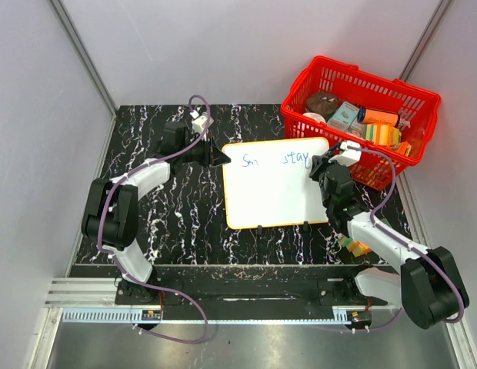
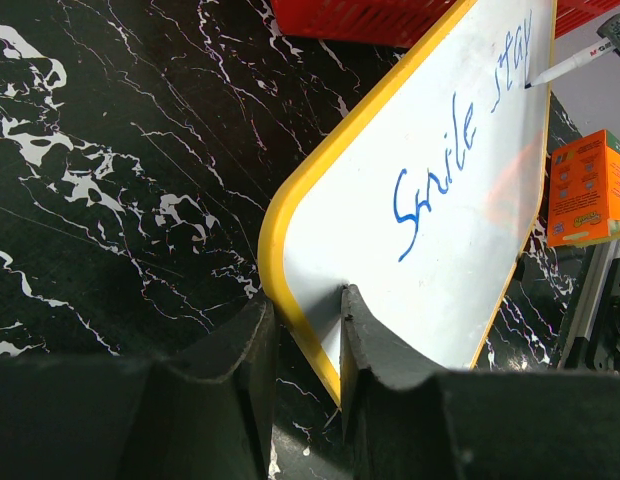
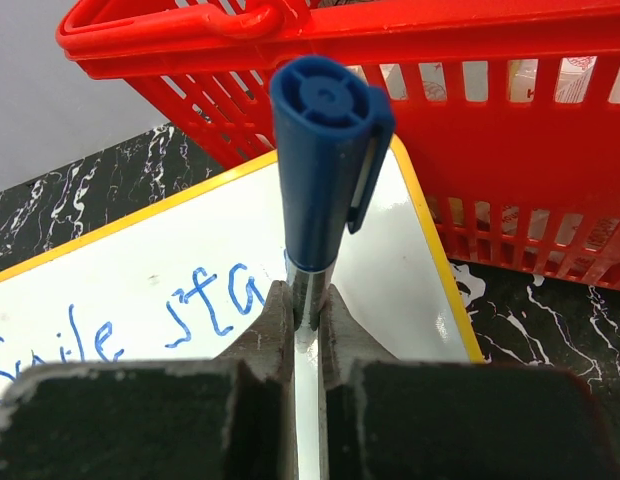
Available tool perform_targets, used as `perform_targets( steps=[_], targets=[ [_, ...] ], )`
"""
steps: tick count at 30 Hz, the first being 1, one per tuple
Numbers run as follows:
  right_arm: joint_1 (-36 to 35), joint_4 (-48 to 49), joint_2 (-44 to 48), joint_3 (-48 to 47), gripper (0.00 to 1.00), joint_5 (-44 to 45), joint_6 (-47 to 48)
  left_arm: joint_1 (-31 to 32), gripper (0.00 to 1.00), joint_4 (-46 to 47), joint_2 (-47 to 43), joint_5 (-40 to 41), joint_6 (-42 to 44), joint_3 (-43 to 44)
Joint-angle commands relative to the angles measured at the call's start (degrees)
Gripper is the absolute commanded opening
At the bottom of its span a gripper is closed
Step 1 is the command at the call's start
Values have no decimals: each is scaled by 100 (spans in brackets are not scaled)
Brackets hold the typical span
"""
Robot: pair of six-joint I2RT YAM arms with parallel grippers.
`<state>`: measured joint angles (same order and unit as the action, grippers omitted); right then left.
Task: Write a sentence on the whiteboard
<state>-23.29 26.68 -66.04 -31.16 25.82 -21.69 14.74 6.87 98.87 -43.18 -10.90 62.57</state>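
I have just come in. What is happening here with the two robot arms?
The left hand clamps the left edge of the flat white board with a thin orange-yellow frame. The right hand is shut on a blue-capped marker pen, with its tip at the end of the writing. The blue handwritten words on the board read "Smile stay".

Whiteboard [image 1: 273, 192]: white, rounded corners, orange-yellow frame; held up at a slant over the tabletop [image 1: 185, 223], centre-right.
Sentence [image 2: 460, 150]: blue handwriting, "Smile stay", along the top edge.
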Motion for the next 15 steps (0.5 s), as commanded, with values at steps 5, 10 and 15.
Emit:
perform_targets(
  steps=[5,10,15],
  targets=[
    [35,-339,433,-83,0,-209,-10,371,0,-661,405,837,1028,-175],
    [26,-426,846,-154,0,-341,7,371,0,-661,396,846,1028,-175],
    [26,-488,988,-207,0,-420,95,380,0,-661,396,846,1019,-175]
  ],
)
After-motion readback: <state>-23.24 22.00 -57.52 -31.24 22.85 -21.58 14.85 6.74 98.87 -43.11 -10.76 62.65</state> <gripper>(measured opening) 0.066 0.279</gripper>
